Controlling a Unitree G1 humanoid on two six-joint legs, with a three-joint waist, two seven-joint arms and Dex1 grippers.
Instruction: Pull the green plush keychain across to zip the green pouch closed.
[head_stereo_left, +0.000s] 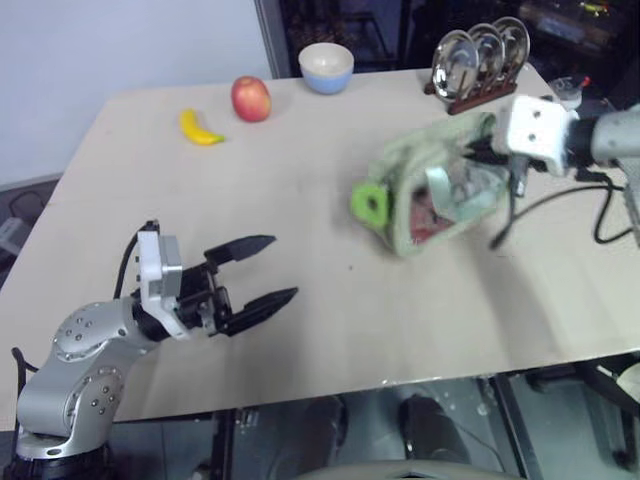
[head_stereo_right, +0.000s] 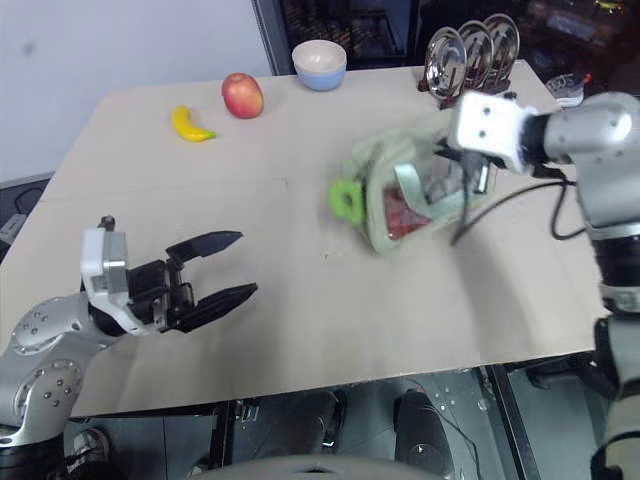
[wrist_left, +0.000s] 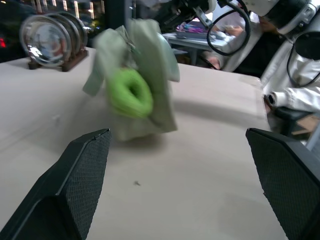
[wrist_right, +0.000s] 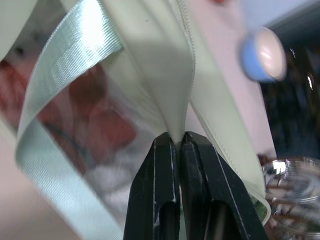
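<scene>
The green pouch (head_stereo_left: 440, 190) sits toward the right edge of the table (head_stereo_left: 300, 300), a little past the middle of its depth, tilted up with its clear window showing reddish contents. The right gripper (wrist_right: 179, 137) has its two black fingers pressed together on a fold of the pouch's pale green fabric, just beside the zipper seam and one strap. The green plush keychain (head_stereo_left: 369, 203) hangs at the pouch's end that faces the middle of the table, a bright lime ring touching the fabric.

The left gripper (head_stereo_left: 262, 270) is near the table's front left corner, well apart from the pouch, its jaws spread wide with nothing between them, pointing toward the keychain.

Along the far edge lie a banana (head_stereo_left: 199, 128), an apple (head_stereo_left: 251, 98) and a bowl (head_stereo_left: 326, 67), with a rack of plates (head_stereo_left: 482, 55) near the far right corner.
</scene>
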